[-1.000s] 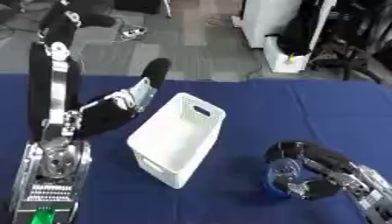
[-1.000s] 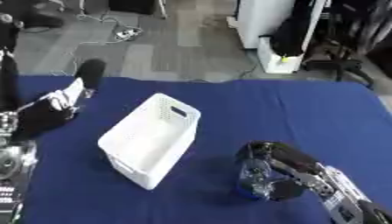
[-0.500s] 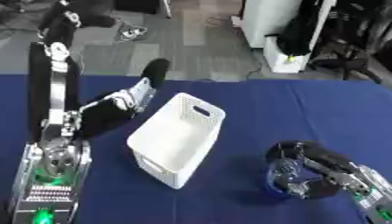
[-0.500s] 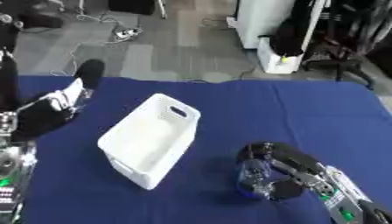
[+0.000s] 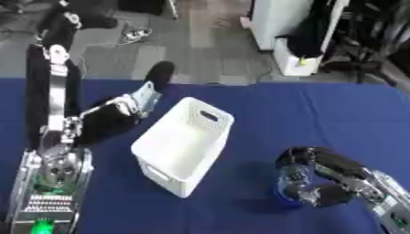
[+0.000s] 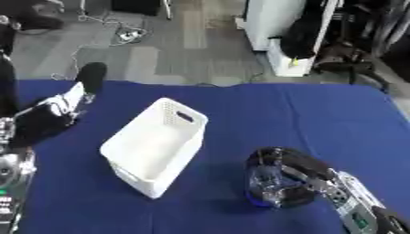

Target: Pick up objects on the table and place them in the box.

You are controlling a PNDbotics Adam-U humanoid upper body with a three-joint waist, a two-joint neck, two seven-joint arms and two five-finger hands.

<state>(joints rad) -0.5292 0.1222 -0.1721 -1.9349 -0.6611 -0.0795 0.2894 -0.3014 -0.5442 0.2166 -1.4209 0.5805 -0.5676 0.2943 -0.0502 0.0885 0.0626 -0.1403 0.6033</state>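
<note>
At the left, the robot's left arm comes up from the lower corner, and the left robot hand point(image 5: 132, 103) sits above the blue-covered counter point(image 5: 320, 114), just beside the upper left corner of the box. Its fingers lie mostly straight and relaxed, holding nothing; a dark fingertip points up toward the far edge of the counter.

In the middle stands the white rectangular plastic box point(image 5: 182, 144), set askew on the blue cloth with a slot handle in its far end wall and another in its near end. Its inside shows plain white, and nothing can be made out in it.

To the right and nearer the front edge, the right robot hand point(image 6: 284, 180) is down on the counter, well apart from the box. Its dark fingers are curled around a small bluish, partly clear object point(image 6: 262, 187) that rests against the cloth in front of the palm. What the object is cannot be told. The right forearm runs off toward the lower right corner.
</note>
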